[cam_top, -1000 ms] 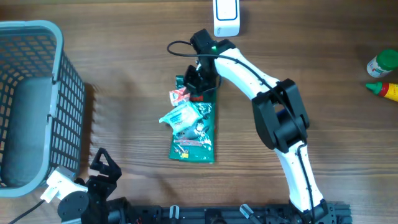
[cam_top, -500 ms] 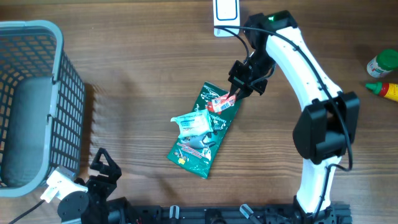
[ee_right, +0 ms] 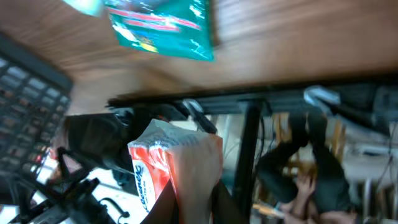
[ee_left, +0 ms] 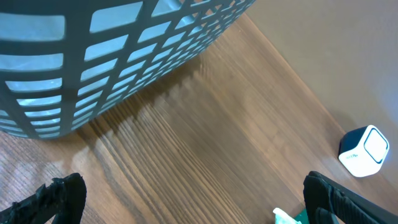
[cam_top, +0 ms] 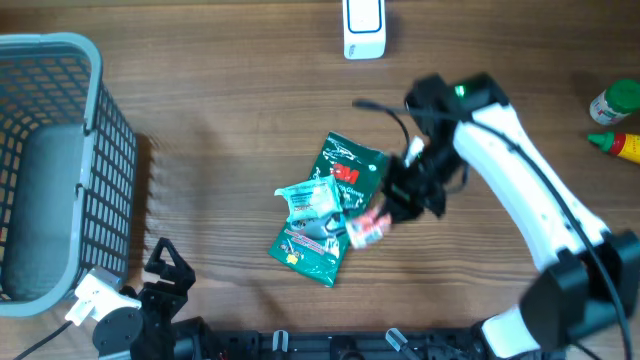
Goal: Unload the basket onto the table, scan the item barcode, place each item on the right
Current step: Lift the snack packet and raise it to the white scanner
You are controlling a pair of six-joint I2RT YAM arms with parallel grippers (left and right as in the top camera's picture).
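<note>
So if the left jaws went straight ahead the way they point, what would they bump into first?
Probably the bare wooden table, beside the basket. Nothing else seems to sit in that line, though depth is hard to judge.

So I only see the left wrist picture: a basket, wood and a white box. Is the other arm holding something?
Observer: Yes. The right gripper is shut on a small red and white packet.
Visitor: Anything else lying about?
Observer: A green pouch lies on the table with a pale blue sachet on top of it.
Visitor: And further off?
Observer: A green-lidded jar sits at the right edge.
</note>
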